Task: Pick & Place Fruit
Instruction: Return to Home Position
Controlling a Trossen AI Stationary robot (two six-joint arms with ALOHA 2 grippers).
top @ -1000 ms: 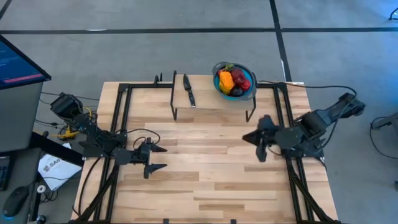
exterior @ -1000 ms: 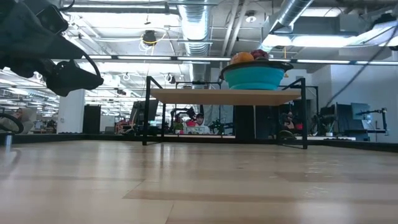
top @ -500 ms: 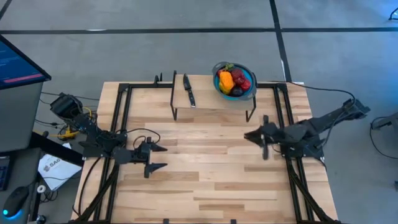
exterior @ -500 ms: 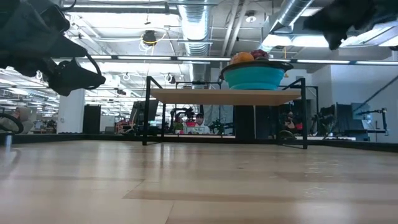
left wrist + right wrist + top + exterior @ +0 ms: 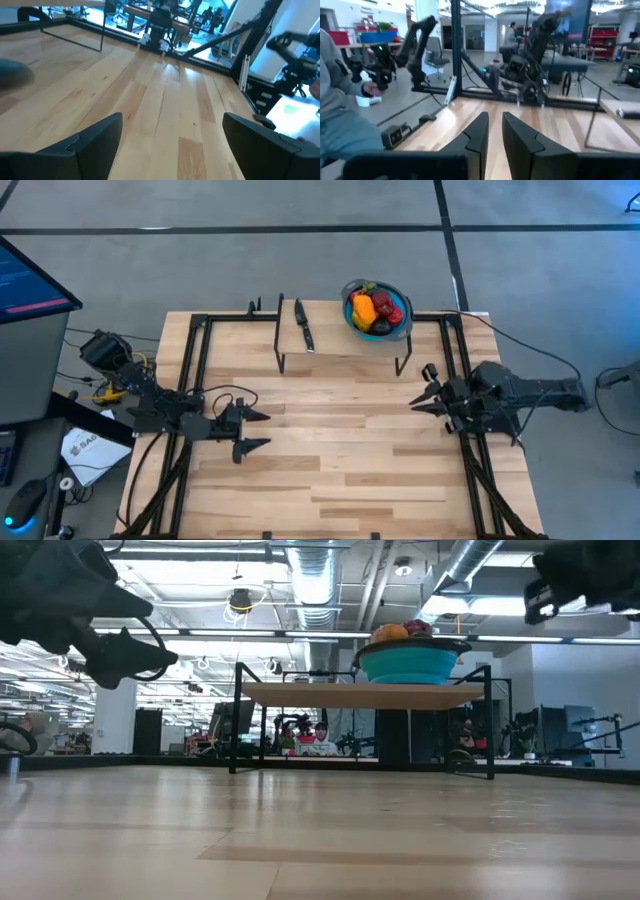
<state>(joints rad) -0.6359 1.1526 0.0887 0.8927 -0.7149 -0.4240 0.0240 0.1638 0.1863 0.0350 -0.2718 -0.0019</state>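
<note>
Small rounded toy fruit [image 5: 377,310] fills the blue bowl [image 5: 401,327]; left gripper [image 5: 257,430] fingers spread, right gripper [image 5: 418,401] fingers slightly apart.

Wooden table [image 5: 330,450], raised shelf [image 5: 340,345] holding knife [image 5: 303,325], fruit bowl [image 5: 400,328]

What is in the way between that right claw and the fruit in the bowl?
Nothing sits on the bare tabletop between the right gripper and the fruit. But the fruit lies in a blue bowl up on a raised shelf, so its black frame and the bowl's rim must be cleared from above.
</note>
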